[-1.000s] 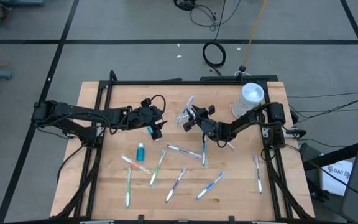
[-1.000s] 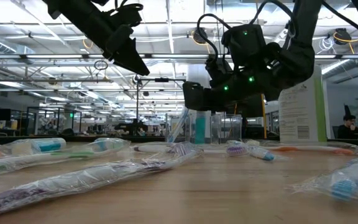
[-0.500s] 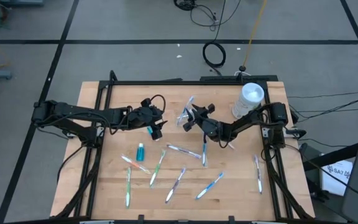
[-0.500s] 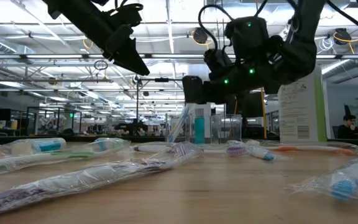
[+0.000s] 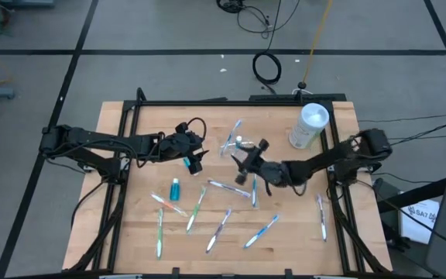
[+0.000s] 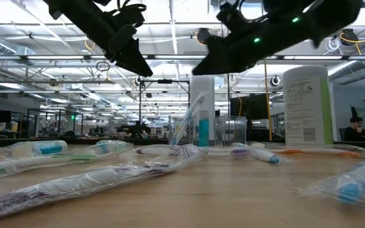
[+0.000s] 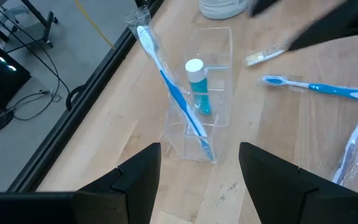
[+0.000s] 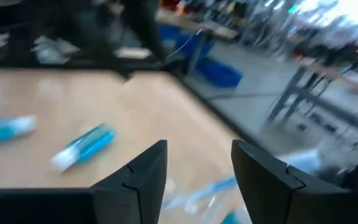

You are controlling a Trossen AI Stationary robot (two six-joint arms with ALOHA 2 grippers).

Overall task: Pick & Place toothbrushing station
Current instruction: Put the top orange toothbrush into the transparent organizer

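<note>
Clear plastic cup (image 7: 201, 102): I see it standing on the worktop (image 5: 300, 232) toward the far middle, already holding a blue-and-white toothbrush (image 7: 169, 87) leaning out of it and a teal tube (image 7: 197, 87) upright inside.
Left hand (image 5: 194, 157): it hovers above the worktop just left of the cup, fingers spread wide with nothing between them; in its wrist view the cup sits straight ahead between the two dark fingers.
Right hand (image 5: 244, 159): it hangs above the worktop just near of the cup, fingers apart and empty as far as its wrist view shows.
Step in hand: I judge the right hand is rising and moving away from the cup.
How to take a loose brush well: I would come down with the fingers across the handle rather than along it, take it toward one end so it can be tipped into the cup, and close gently because the wrapper looks slippery.
Other pieces: more toothbrushes (image 5: 260, 231) lie scattered on the near half, and a second teal tube (image 5: 175, 188) lies near and left of the left hand.
Risk: the cup looks light; I keep clear of its rim and of the leaning brush.
White container (image 5: 310, 126): far right, well apart from both hands.
</note>
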